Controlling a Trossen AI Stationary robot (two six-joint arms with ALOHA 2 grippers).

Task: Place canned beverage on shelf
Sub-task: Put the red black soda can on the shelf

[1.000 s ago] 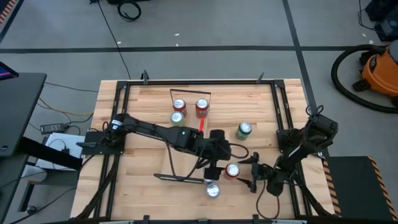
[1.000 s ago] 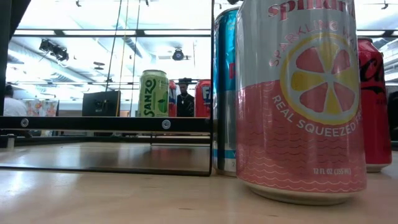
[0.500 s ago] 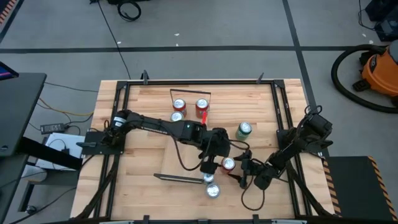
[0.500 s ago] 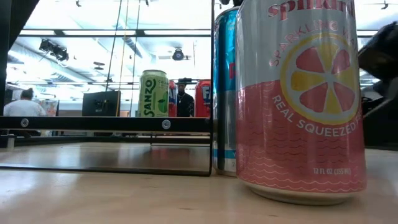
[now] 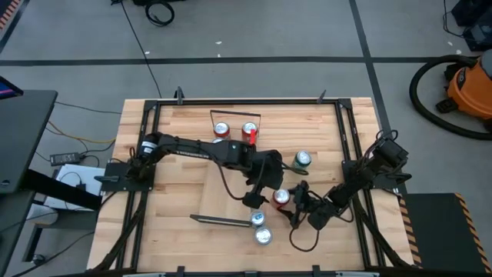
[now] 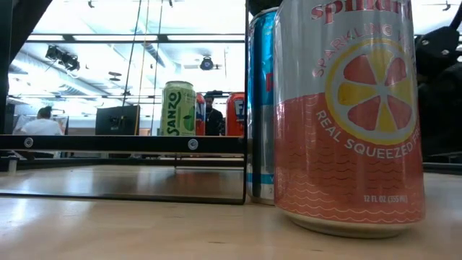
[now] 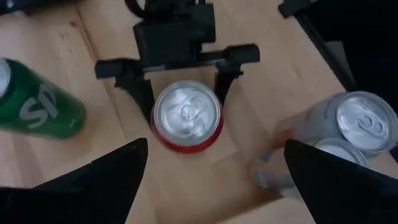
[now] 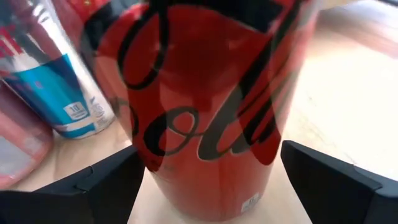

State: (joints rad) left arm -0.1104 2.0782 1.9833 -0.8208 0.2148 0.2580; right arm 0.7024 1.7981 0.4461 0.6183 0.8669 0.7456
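A red cola can (image 5: 280, 198) stands upright on the tabletop near the middle. My right gripper (image 5: 291, 202) comes at it low from the table's right, open, with one finger on each side of the can (image 8: 205, 106). My left gripper (image 7: 214, 149) hangs open above the same can (image 7: 186, 115), slanting down from the left. The shelf shows by its far wire frame (image 5: 235, 115) and its near wire frame (image 5: 221, 220). Two cans (image 5: 221, 129) (image 5: 249, 132) stand at its far end. My right gripper has its two fingers (image 7: 142, 98) level on either side of the red can's wall (image 8: 155, 143), coming from the table's right. I cannot tell whether they touch it. The can stands upright on the table.
A green can (image 5: 301, 159) stands right of the left arm. A pink-and-silver can (image 6: 346, 115) and a blue can (image 6: 260, 108) stand near the front edge by the shelf's near frame. Black rails (image 5: 346, 146) run along the table's sides.
My right gripper has slid toward the table's left, low over the wood, until its open fingers flank the red can. My left gripper has swung a little toward the far edge, sunk slightly and rolled at the wrist, staying open over the can.
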